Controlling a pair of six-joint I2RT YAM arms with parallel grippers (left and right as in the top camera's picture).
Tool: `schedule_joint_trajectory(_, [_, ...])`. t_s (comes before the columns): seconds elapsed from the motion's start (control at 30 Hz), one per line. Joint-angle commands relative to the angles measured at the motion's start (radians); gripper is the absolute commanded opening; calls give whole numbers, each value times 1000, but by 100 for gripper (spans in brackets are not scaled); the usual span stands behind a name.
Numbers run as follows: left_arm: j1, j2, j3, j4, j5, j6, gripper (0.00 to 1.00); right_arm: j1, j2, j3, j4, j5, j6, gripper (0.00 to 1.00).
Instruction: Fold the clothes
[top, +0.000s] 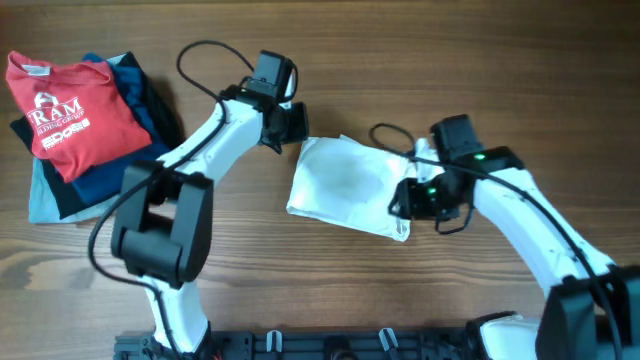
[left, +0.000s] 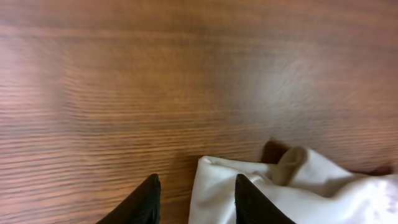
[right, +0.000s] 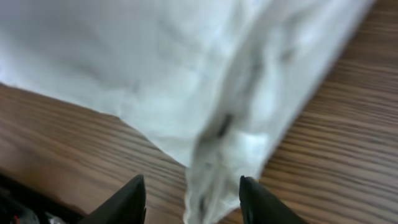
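Note:
The clothes, a white T-shirt (top: 345, 183), lie folded into a rough rectangle at the middle of the table; no lettering shows. My left gripper (top: 291, 122) hovers at the shirt's far left corner. In the left wrist view it (left: 196, 200) is open, and the cloth's corner (left: 217, 186) lies loose between the fingers, nearer the right one. My right gripper (top: 409, 198) is over the shirt's near right corner. In the right wrist view it (right: 193, 200) stands open astride a bunched ridge of cloth (right: 217, 155), with a gap to the left finger (right: 132, 200).
At the far left lies a pile with a red T-shirt (top: 65, 108) on top of dark blue and grey garments (top: 62, 195). Bare wooden table (top: 330, 285) surrounds the white shirt. A black rail (top: 330, 346) runs along the front edge.

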Motion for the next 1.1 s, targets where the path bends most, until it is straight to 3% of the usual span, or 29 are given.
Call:
schedule_joint_trajectory(0.0, [-17, 42, 5, -4, 85, 9, 38, 53, 64, -11, 33, -73, -11, 48])
schedule_joint_trajectory(0.2, [-37, 43, 5, -32, 95, 10, 41, 72, 140, -13, 77, -5, 68, 48])
schedule_joint_trajectory(0.27, [-39, 45, 5, -42, 95, 10, 36, 72, 156, -13, 77, 51, 93, 48])
schedule_joint_trajectory(0.43, [-43, 53, 5, -64, 86, 39, 17, 72, 172, -13, 36, 252, 206, 34])
schedule_joint_trajectory(0.57, [-43, 55, 1, -73, 84, 39, 15, 72, 170, -13, 26, 269, 203, 25])
schedule_joint_trajectory(0.7, [-47, 59, -13, -72, 83, 39, 14, 72, 170, -13, 19, 282, 200, 26])
schedule_joint_trajectory(0.87, [-47, 62, -58, -95, 82, 39, 4, 63, 170, -13, 5, 369, 259, 30])
schedule_joint_trajectory(1.07, [-47, 62, -94, -207, -6, 31, 4, 31, 170, -13, 26, 467, 258, 39])
